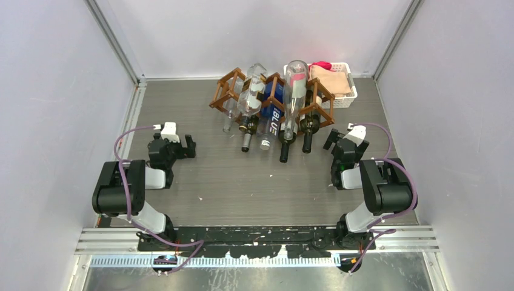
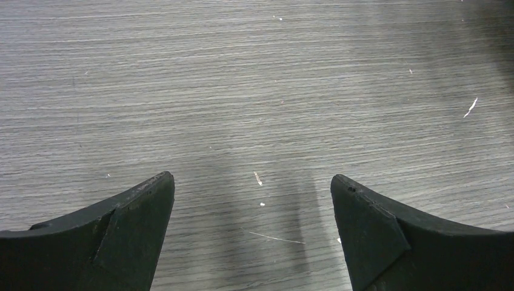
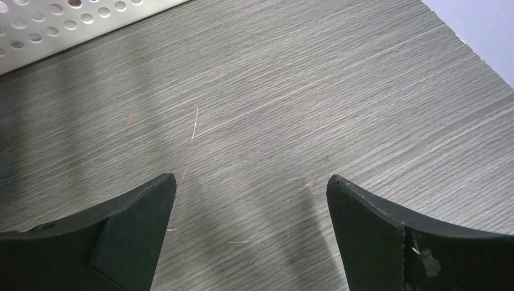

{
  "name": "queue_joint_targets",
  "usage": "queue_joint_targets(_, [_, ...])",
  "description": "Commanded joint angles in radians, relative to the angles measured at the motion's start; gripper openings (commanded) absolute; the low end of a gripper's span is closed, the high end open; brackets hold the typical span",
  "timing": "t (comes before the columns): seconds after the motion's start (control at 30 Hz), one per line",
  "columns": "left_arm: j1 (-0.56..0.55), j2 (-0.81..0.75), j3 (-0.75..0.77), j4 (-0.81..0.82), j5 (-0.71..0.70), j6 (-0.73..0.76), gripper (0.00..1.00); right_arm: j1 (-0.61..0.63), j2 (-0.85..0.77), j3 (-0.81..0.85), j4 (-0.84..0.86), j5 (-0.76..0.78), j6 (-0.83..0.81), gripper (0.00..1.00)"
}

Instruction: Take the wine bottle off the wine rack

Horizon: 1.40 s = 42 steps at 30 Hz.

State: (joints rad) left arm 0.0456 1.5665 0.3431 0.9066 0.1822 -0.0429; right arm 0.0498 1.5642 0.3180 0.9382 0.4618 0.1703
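Note:
The brown wooden wine rack (image 1: 225, 86) stands at the back of the table. Several bottles lie in it with their necks pointing toward me: a clear one (image 1: 252, 90), a blue-labelled one (image 1: 272, 115), a clear one with a pink label (image 1: 295, 91) and dark ones (image 1: 310, 125). My left gripper (image 1: 182, 147) hovers low over bare table, well left of and nearer than the rack. It is open and empty (image 2: 251, 179). My right gripper (image 1: 338, 144) is just right of the bottle necks, also open and empty (image 3: 251, 179). Neither wrist view shows a bottle or the rack.
A white perforated basket (image 1: 347, 97) holding beige and red cloth stands against the rack's right side; its wall (image 3: 73, 21) shows at the top left of the right wrist view. Grey walls enclose the table on three sides.

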Motion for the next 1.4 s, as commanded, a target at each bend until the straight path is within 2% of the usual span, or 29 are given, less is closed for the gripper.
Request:
queue_joint_targets(0.0, [-0.004, -0.015, 0.023, 0.040, -0.018, 0.015, 1.00, 0.000, -0.006, 0.022, 0.048, 0.013, -0.003, 1.00])
queue_joint_targets(0.37, [-0.004, -0.014, 0.025, 0.037, -0.018, 0.016, 1.00, -0.007, -0.013, 0.027, 0.033, 0.009, 0.003, 1.00])
queue_joint_targets(0.4, [-0.004, -0.016, 0.023, 0.040, -0.016, 0.015, 1.00, -0.009, -0.019, 0.029, 0.032, 0.055, 0.013, 1.00])
queue_joint_targets(0.47, [0.003, -0.029, 0.026, 0.034, 0.013, 0.016, 1.00, -0.012, -0.057, 0.025, -0.004, 0.055, 0.037, 1.00])
queue_joint_targets(0.5, [0.005, -0.047, 0.038, -0.003, 0.019, 0.015, 1.00, -0.012, -0.064, 0.018, 0.016, 0.061, 0.019, 1.00])
queue_joint_targets(0.53, [0.011, -0.084, 0.064, -0.062, 0.024, 0.011, 1.00, 0.000, -0.100, 0.027, -0.041, 0.126, 0.032, 1.00])
queue_joint_targets(0.67, [0.043, -0.181, 0.246, -0.486, 0.057, 0.008, 1.00, 0.000, -0.330, 0.130, -0.436, 0.390, 0.184, 1.00])
queue_joint_targets(0.83, [0.082, -0.208, 0.438, -0.792, 0.177, 0.028, 1.00, -0.002, -0.513, 0.255, -0.740, 0.439, 0.316, 1.00])
queue_joint_targets(0.87, [0.086, -0.206, 0.491, -0.865, 0.188, 0.029, 1.00, -0.008, -0.546, 0.298, -0.831, 0.432, 0.398, 1.00])
queue_joint_targets(0.97, [0.096, -0.171, 0.681, -1.088, 0.187, 0.022, 1.00, -0.066, -0.589, 0.452, -1.096, 0.237, 0.563, 1.00])
queue_joint_targets(1.03, [0.106, -0.152, 0.787, -1.203, 0.193, 0.017, 0.99, -0.079, -0.583, 0.582, -1.334, 0.232, 0.725, 1.00])
queue_joint_targets(1.07, [0.118, -0.144, 0.832, -1.244, 0.208, 0.009, 0.98, -0.079, -0.580, 0.617, -1.365, 0.168, 0.690, 1.00])
queue_joint_targets(1.13, [0.147, -0.135, 0.905, -1.309, 0.241, -0.014, 0.98, -0.079, -0.581, 0.641, -1.320, -0.023, 0.618, 0.92])
queue_joint_targets(1.17, [0.160, -0.130, 0.933, -1.334, 0.260, -0.023, 0.98, -0.079, -0.574, 0.670, -1.312, -0.107, 0.597, 0.98])
queue_joint_targets(1.23, [0.175, -0.117, 0.992, -1.387, 0.277, -0.029, 0.99, -0.068, -0.516, 0.789, -1.409, -0.227, 0.582, 1.00])
queue_joint_targets(1.37, [0.178, -0.057, 1.129, -1.548, 0.290, -0.006, 0.99, 0.088, -0.360, 1.057, -1.640, -0.204, 0.570, 1.00])
